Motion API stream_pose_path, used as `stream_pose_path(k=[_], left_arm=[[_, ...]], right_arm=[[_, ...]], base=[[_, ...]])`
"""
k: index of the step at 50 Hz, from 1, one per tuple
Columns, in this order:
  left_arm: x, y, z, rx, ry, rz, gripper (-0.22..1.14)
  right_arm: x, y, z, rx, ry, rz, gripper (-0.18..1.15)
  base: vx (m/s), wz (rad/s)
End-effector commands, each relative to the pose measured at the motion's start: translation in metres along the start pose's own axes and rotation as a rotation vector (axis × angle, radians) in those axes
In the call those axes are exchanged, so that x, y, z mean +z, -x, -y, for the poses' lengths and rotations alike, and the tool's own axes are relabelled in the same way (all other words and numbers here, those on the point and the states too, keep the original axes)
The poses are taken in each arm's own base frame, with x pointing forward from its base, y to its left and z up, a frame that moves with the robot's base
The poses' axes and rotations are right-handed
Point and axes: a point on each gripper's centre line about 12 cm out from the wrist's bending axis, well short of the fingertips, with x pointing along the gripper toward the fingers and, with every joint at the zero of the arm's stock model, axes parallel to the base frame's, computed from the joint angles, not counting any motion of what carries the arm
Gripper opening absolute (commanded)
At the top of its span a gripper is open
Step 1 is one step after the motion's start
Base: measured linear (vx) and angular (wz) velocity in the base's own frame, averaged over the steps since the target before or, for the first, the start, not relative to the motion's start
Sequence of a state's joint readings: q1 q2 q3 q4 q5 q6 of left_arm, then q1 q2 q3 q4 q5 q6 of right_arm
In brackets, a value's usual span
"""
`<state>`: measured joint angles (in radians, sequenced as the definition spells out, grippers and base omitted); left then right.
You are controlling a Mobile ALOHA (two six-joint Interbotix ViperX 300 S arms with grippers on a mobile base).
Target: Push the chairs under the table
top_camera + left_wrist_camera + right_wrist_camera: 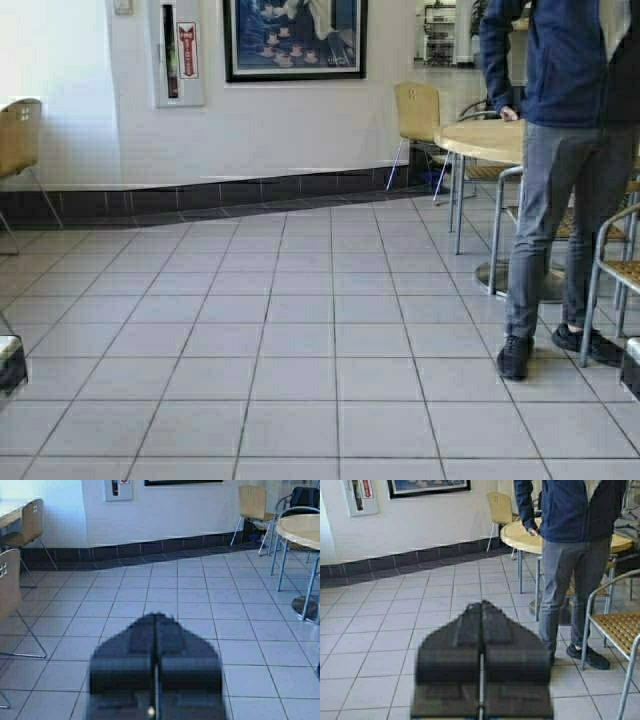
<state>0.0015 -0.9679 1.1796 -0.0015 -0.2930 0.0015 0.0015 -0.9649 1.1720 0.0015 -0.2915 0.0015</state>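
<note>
Both tools are clenched on nothing, fingers pressed together: left tool (156, 625), right tool (481, 612), both held level high above the floor tiles (300, 330). Two chairs (12, 587) stand at the robot's far left, one beside a surface (9, 511) whose corner barely shows. Neither tool is near them.

Risks:
- A person (560, 150) stands close on the right beside a round table (485, 140); a turn could strike them.
- The thin-legged chairs may tip or skew if pushed high or off-centre.
</note>
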Motion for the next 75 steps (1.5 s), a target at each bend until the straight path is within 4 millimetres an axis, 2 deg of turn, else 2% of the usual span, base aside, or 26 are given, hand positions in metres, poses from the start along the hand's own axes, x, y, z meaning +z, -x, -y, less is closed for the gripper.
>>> stream_pose_path(k=[1, 12, 25, 46, 57, 75], left_arm=[[0.002, 0.000, -0.005, 0.023, 0.001, -0.011, -0.02], [0.005, 0.001, -0.012, 0.061, 0.003, 0.000, 0.03], [0.005, 0.002, -0.012, 0.061, 0.027, 0.004, 0.03], [0.004, 0.003, -0.012, 0.061, 0.033, 0.003, 0.03], [0.003, 0.001, -0.012, 0.062, 0.023, -0.002, 0.03], [0.002, -0.001, -0.017, 0.084, 0.023, -0.011, 0.03]], right_arm=[[-0.001, 0.002, -0.001, 0.005, -0.017, -0.002, 0.03], [0.006, 0.012, -0.001, 0.006, -0.008, 0.023, 0.04], [0.002, 0.014, 0.005, -0.027, -0.008, 0.012, 0.04], [0.003, 0.020, 0.005, -0.028, -0.026, 0.025, 0.04], [0.010, 0.022, 0.005, -0.029, -0.035, 0.050, 0.04], [0.009, 0.022, 0.005, -0.030, -0.038, 0.045, 0.04]], base=[[0.01, 0.00], [0.04, -0.01], [0.18, -0.02], [0.26, 0.05], [0.32, 0.09], [0.33, 0.07]])
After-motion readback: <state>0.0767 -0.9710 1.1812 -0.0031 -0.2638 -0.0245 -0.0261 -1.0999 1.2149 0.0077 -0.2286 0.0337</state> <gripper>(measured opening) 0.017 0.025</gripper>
